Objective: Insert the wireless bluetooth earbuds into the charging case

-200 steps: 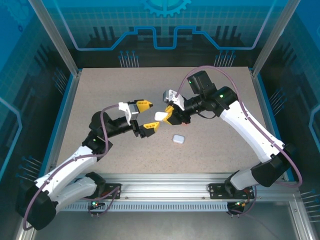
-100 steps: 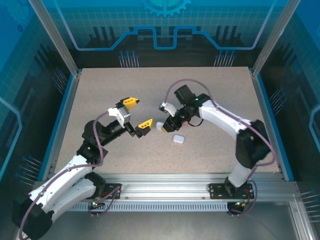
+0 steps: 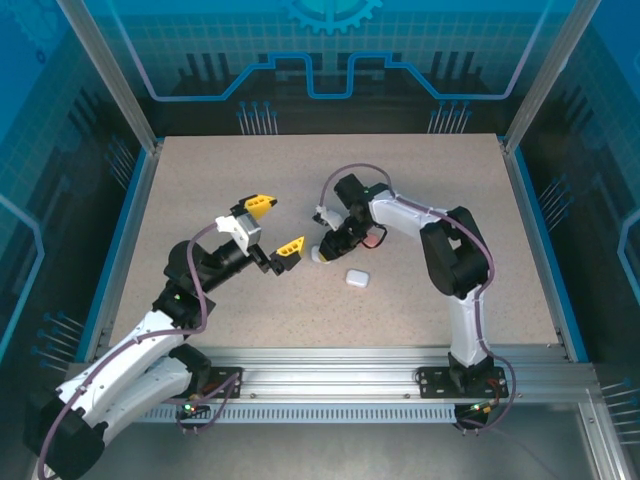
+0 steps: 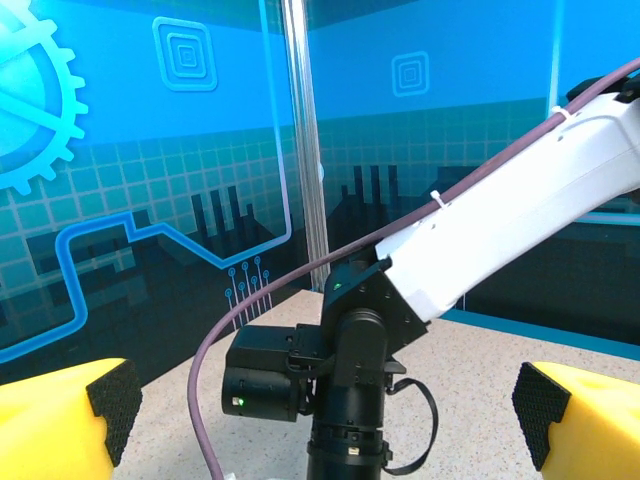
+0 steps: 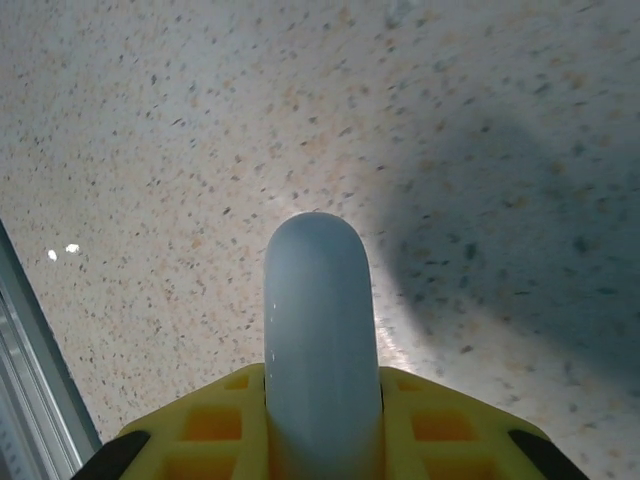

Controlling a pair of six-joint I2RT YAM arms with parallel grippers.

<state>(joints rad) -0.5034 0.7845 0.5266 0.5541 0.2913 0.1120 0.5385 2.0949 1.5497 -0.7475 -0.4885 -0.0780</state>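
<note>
My right gripper (image 3: pixel 328 250) is shut on a white pebble-like charging case (image 3: pixel 321 256) and holds it low over the table's middle. In the right wrist view the case (image 5: pixel 320 330) stands edge-on between the yellow jaws of the right gripper (image 5: pixel 320 395), just above the speckled tabletop (image 5: pixel 150 150). A second white case (image 3: pixel 357 278) lies closed on the table a little to the right. My left gripper (image 3: pixel 277 226) hangs wide open to the left of the held case, with nothing in it. Its fingertips (image 4: pixel 65 410) frame the right arm's wrist (image 4: pixel 360 400). The earbuds are out of view.
The right arm (image 3: pixel 450 250) is folded tightly over the table's right-hand middle, and its purple cable (image 4: pixel 250 320) loops beside it. Blue panel walls and metal posts (image 3: pixel 110 80) ring the table. A metal rail (image 3: pixel 330 360) runs along the near edge.
The right arm has folded inward, bringing the held case down towards the table. The left gripper drew back to the left, opened a little wider, then stayed still.
</note>
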